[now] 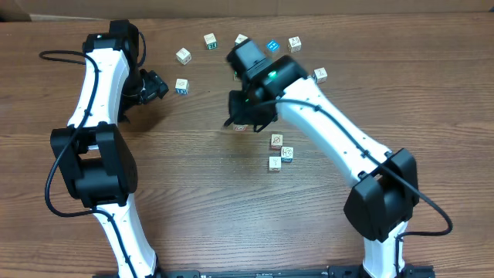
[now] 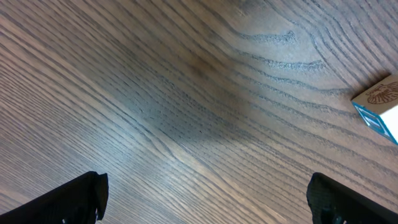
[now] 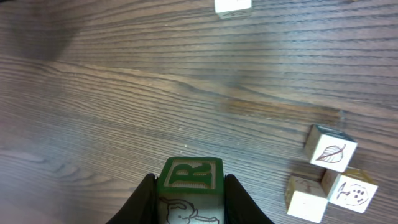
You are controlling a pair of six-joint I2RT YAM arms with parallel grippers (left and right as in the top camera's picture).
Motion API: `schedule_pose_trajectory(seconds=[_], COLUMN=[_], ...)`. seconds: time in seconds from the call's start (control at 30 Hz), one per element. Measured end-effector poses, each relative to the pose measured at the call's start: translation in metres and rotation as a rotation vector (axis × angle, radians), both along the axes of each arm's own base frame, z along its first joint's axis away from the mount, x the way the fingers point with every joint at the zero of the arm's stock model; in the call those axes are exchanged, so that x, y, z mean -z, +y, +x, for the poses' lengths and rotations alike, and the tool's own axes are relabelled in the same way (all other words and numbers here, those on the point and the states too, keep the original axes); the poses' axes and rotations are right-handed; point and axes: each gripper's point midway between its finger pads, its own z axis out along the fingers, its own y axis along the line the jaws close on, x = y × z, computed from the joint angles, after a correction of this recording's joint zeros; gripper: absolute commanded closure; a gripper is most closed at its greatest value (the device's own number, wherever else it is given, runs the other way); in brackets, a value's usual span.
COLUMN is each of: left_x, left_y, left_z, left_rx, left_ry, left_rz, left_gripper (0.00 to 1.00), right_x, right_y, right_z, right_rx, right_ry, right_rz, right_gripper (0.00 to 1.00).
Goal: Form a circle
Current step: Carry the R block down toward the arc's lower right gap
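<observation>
My right gripper [image 3: 189, 190] is shut on a small whitish cube [image 3: 189, 171] with a green R on top and an animal drawing on its near face. In the overhead view that gripper [image 1: 244, 117] hovers just left of a tight cluster of three cubes: a leaf cube [image 1: 276, 140], a spotted one [image 1: 287, 153] and a third [image 1: 275, 163]. The wrist view shows the same cluster [image 3: 331, 149] to the right of the held cube. No closed circle of cubes shows. My left gripper [image 1: 157, 83] is open over bare wood, with nothing between its fingers [image 2: 81, 196].
Several loose cubes lie scattered along the table's far side, among them a tan one [image 1: 183, 55], a blue one [image 1: 272, 46] and one [image 1: 320, 75] behind the right arm. Another cube [image 1: 181, 86] sits just right of the left gripper and shows at the wrist view's edge [image 2: 379, 106].
</observation>
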Motion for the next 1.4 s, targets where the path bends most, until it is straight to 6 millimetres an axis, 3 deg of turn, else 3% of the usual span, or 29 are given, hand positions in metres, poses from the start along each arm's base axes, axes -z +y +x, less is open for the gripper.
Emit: schedule_pose_trajectory(seconds=[0.17, 0.53, 1.13, 1.4], left_x=[0.0, 0.0, 0.0, 0.0], left_y=[0.0, 0.0, 0.0, 0.0], left_z=[0.0, 0.0, 0.0, 0.0], left_rx=[0.0, 0.0, 0.0, 0.0], left_ry=[0.0, 0.0, 0.0, 0.0], left_rz=[0.0, 0.0, 0.0, 0.0], left_gripper=[0.01, 0.0, 0.0, 0.01], right_x=[0.001, 0.004, 0.061, 0.082], right_y=[0.008, 0.005, -0.011, -0.011], right_z=[-0.006, 0.0, -0.015, -0.01], right_rx=[-0.008, 0.029, 0.036, 0.045], right_ry=[-0.048, -0.076, -0.011, -0.048], right_rz=[-0.055, -0.077, -0.139, -0.134], right_gripper=[0.8, 0.8, 0.8, 0.8])
